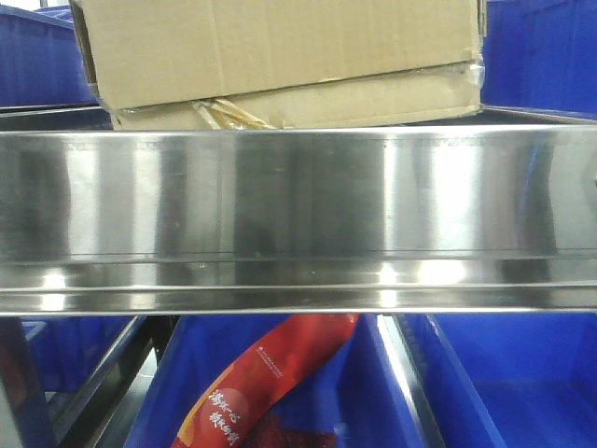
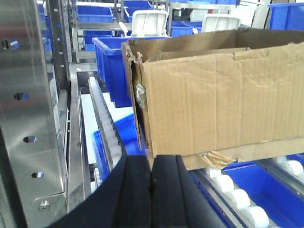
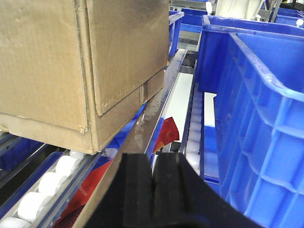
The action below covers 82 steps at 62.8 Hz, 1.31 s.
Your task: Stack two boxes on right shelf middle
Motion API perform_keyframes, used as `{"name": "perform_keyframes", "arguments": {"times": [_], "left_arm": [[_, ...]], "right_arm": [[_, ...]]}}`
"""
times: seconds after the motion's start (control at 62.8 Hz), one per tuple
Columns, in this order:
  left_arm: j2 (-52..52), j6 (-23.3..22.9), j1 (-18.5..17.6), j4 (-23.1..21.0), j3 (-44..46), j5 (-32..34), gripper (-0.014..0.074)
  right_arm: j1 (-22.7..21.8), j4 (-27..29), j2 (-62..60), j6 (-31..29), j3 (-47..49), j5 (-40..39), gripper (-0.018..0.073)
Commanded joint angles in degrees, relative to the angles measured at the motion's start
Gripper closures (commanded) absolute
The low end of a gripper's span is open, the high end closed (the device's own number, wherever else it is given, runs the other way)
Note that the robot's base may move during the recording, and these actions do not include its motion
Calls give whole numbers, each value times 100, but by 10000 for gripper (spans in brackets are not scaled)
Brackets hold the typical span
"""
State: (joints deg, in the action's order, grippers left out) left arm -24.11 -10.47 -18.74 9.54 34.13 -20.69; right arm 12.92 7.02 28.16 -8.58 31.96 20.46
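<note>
A plain brown creased cardboard box [image 1: 280, 56] sits on the steel shelf, just behind its wide mirror-like front rail [image 1: 298, 201]; yellowish tape peels at its bottom flap. In the left wrist view the box [image 2: 213, 99] rests on white rollers, right ahead of my left gripper [image 2: 151, 164], which is shut and empty close to the box's lower left corner. In the right wrist view the box [image 3: 71, 66] is up and to the left of my right gripper [image 3: 154, 164], which is shut and empty, apart from the box. Only one box shows.
Blue plastic bins stand beside the box: one at its right [image 3: 256, 104], one behind it [image 2: 111, 61], others on the tier below [image 1: 504, 383]. A red packet [image 1: 261, 383] lies in a lower bin. White roller tracks [image 2: 247, 204] run under the box. A perforated steel upright [image 2: 26, 109] stands left.
</note>
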Motion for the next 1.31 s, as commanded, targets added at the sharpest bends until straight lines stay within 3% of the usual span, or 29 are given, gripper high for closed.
{"name": "perform_keyframes", "arguments": {"times": [0.0,0.398,0.526,0.669,0.828,0.94,1.036,1.083,1.29], "left_arm": [[30,-8,17,-38,-8,118,708],[87,-8,69,14,-23,72,708],[533,57,570,-51,-358,150,708],[1273,867,1263,-558,-1336,724,708],[2233,879,1869,-703,-2469,1171,708],[2411,879,2067,-820,-3108,1401,708],[2411,879,2108,-823,-3413,2069,708],[2411,879,2098,-823,-3413,1709,708],[2411,879,2098,-823,-3413,1723,708]], "right_arm": [[-24,-33,-37,-47,-12,-169,712],[-24,-33,-37,-47,-12,-169,712],[-24,-33,-37,-47,-12,-169,712],[-24,-33,-37,-47,-12,-169,712],[-24,-33,-37,-47,-12,-169,712],[-24,-33,-37,-47,-12,-169,712],[-24,-33,-37,-47,-12,-141,712],[-24,-33,-37,-47,-12,-141,712],[-24,-33,-37,-47,-12,-152,712]]}}
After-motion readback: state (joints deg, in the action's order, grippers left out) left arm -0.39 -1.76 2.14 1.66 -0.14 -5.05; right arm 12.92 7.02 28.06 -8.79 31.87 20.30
